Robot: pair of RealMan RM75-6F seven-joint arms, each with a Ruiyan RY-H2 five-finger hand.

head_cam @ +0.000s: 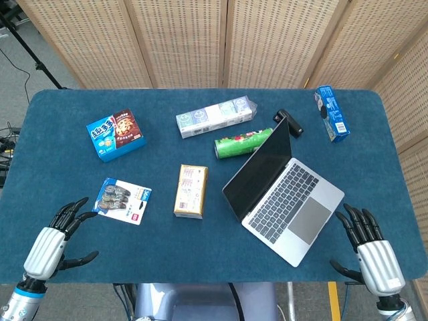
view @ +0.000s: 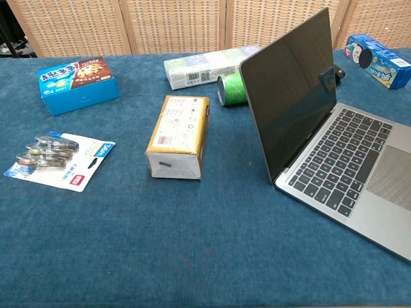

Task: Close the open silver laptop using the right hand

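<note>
Head view: silver laptop [head_cam: 284, 194] open at 3 o'clock on the worktop [head_cam: 200, 261] | right robot hand [head_cam: 371, 254] at 5 o'clock, fingers spread, empty | lid likely stiff, hinged, smooth, fragile: push top edge down gently.

on the blue table [head_cam: 60, 174] lie a blue cookie box [head_cam: 116, 135], a pack of correction tapes, a yellow box [head_cam: 190, 190], a green can [head_cam: 243, 143], a tissue pack [head_cam: 216, 116] and a blue packet [head_cam: 332, 112].
</note>
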